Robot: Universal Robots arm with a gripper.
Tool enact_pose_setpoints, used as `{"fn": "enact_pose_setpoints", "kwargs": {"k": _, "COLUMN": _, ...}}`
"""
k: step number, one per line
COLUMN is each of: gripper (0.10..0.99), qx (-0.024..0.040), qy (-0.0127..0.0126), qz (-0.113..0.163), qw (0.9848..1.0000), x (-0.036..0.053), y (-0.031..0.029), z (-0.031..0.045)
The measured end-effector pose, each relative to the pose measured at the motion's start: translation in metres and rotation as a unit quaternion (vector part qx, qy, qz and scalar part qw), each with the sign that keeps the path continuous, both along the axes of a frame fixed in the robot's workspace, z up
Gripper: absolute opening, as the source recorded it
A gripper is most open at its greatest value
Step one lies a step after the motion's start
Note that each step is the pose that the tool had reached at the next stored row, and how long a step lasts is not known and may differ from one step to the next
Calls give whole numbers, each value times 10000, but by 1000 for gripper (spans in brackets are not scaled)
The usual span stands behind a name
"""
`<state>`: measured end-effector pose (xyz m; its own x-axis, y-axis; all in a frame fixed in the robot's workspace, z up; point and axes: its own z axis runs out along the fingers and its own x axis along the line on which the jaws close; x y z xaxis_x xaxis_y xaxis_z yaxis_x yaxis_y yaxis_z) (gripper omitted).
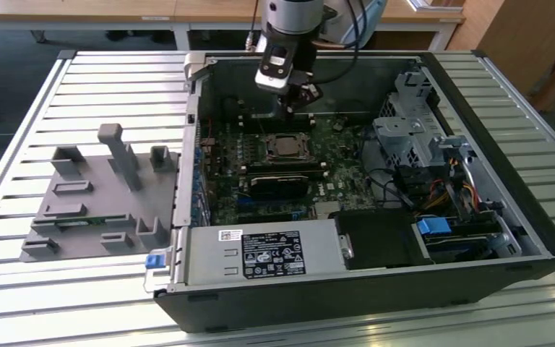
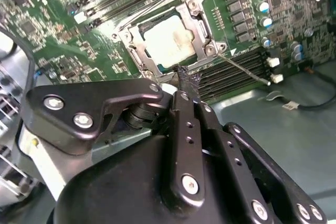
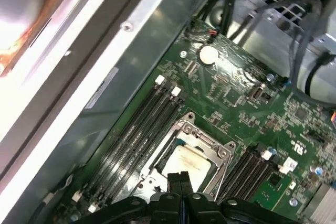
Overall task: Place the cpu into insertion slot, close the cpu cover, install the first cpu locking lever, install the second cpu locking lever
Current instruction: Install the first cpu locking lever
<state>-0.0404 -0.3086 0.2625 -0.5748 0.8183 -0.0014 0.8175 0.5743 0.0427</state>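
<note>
The cpu (image 2: 169, 40) lies flat in the insertion slot (image 2: 140, 26) on the motherboard (image 2: 47, 51), pale face up, so seating looks done. The cpu cover (image 2: 203, 22) is down over it w/ the chip showing thru the cut-out. It reads as closed, tho I can't tell if it's pressed fully flat. One thin locking lever (image 2: 244, 68) sticks out at a slant across the memory slots (image 2: 226, 80), its free end clear of any hook. It's prob. not latched, which would explain why the arm is working at that side. The gripper (image 2: 185, 77) hangs just beside the socket's far edge, close to the lever's root. Its fingers are pinched together w/ nothing between them. A narrow tip like that suits nudging or hooking a wire lever rather than grasping it. In the exterior view the arm reaches down into the open PC case (image 1: 355, 289), approx. over the socket. The grey fixture (image 1: 75, 210) on the exterior view's left sits right beside the case, and nothing is touching it.
</note>
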Motion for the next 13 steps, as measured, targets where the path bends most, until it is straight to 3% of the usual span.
{"fn": "enact_pose_setpoints", "kwargs": {"k": 3, "gripper": 106, "qx": 0, "qy": 0, "qz": 275, "qw": 9996, "x": 0, "y": 0, "z": -1}}
{"fn": "enact_pose_setpoints", "kwargs": {"k": 7, "gripper": 106, "qx": 1, "qy": 7, "qz": 627, "qw": 9980, "x": 0, "y": 0, "z": -2}}
{"fn": "enact_pose_setpoints", "kwargs": {"k": 9, "gripper": 106, "qx": 22, "qy": 38, "qz": 749, "qw": 9972, "x": 0, "y": 0, "z": -1}}
{"fn": "enact_pose_setpoints", "kwargs": {"k": 13, "gripper": 106, "qx": 58, "qy": 135, "qz": 953, "qw": 9953, "x": 0, "y": 1, "z": -1}}
